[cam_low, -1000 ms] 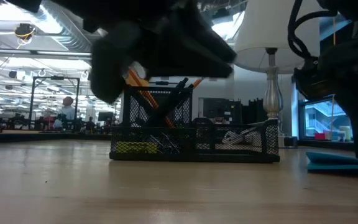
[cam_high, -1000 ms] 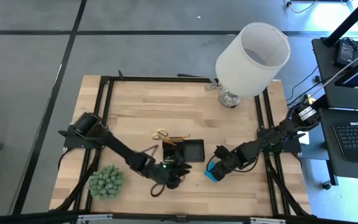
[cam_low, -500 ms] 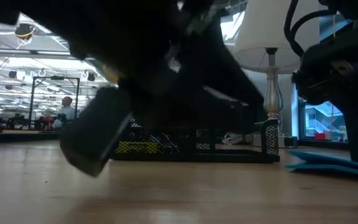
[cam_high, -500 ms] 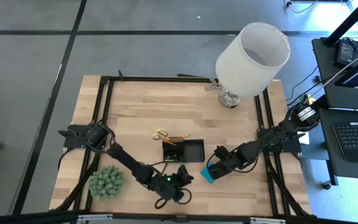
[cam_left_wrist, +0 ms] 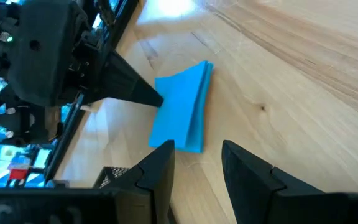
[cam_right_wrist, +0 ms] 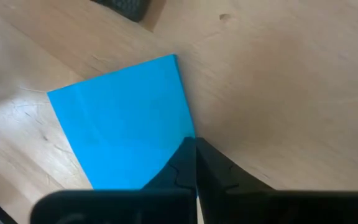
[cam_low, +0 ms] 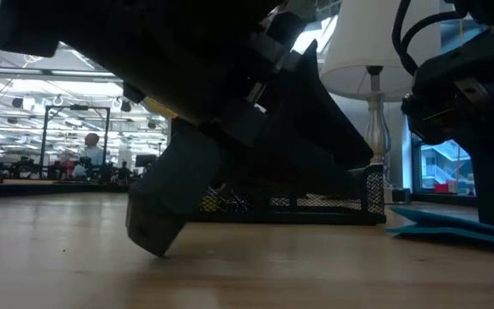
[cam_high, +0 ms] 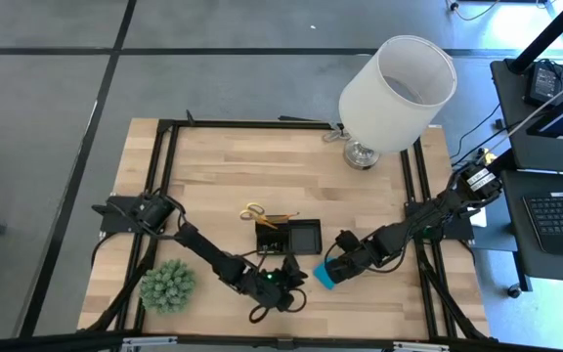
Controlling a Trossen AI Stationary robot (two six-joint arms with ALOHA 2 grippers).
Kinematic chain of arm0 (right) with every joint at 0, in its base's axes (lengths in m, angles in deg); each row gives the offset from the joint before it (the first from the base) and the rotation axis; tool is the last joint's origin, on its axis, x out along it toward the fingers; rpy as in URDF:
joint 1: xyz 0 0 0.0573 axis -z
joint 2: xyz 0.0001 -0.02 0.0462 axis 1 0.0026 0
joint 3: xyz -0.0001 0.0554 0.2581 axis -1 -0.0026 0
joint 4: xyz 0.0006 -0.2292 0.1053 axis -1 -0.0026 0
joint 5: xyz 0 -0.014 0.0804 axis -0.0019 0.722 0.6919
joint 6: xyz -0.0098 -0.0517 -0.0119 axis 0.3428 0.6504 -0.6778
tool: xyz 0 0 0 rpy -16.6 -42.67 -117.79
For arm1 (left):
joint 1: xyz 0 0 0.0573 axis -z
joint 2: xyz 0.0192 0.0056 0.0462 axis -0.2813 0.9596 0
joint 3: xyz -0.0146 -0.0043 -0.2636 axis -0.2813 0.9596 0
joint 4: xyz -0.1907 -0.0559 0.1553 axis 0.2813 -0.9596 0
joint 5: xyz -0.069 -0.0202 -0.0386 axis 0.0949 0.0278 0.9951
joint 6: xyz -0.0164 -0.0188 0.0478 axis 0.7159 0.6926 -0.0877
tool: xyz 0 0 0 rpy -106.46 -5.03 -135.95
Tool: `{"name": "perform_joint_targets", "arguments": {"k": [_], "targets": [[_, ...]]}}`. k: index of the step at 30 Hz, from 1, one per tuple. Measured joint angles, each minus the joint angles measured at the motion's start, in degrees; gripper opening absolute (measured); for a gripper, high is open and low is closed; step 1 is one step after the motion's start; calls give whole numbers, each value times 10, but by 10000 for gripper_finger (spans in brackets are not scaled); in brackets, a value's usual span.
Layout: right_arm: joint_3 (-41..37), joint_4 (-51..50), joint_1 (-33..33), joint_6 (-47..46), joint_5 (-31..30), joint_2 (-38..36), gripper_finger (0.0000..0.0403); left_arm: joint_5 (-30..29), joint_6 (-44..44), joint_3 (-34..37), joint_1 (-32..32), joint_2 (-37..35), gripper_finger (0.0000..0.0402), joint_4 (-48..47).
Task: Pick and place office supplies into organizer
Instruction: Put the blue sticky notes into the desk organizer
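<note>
Plant ball: a green spiky ball (cam_high: 168,285) sat near the table's (cam_high: 213,171) front left edge, clear of my work.
Left gripper: I had the left gripper (cam_high: 288,281) low over the wood in front of the organizer (cam_high: 288,236), its fingers (cam_left_wrist: 158,171) parted and holding nothing, aimed at the blue pad (cam_high: 324,274).
Organizer: the black mesh tray stood mid-table with pens and pencils already upright in it; yellow-handled scissors (cam_high: 254,210) lay just behind its left corner.
Blue pad: it was tilted just off the wood, right of the organizer's front corner, between my two grippers.
Right gripper: I kept the right gripper (cam_high: 338,264) closed, its tips pinching the pad's edge (cam_right_wrist: 129,118).
Risk: I judged the two grippers near enough to collide over the pad; a thin pad held by its edge could also slide or buckle instead of lifting.
Room: open wood lay toward the front edge; the organizer hemmed in the back and the lamp (cam_high: 394,83) stood well away at the far right.
</note>
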Motion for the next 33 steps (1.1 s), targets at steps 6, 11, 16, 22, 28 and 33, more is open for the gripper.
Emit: {"name": "perform_joint_targets", "arguments": {"k": [6, 11, 16, 22, 28, 33], "targets": [[0, 8, 0, 0, -2, 0, 3, 90, -52, 0, -12, 6, 128, 33], [0, 10, 0, 0, -3, 0, 3, 121, -126, 0, -12, 14, 128, 73], [0, 12, 0, 0, -3, 0, 3, 123, -131, 0, -23, 14, 128, 75], [0, 14, 1, 0, -3, 0, 3, 154, -158, 0, -45, 14, 128, 75], [0, 23, 1, -1, -4, 0, 3, 211, -165, 0, -54, 14, 136, 75], [0, 24, 1, -1, -3, 0, 3, 199, -206, 0, -60, 14, 149, 74]]}}
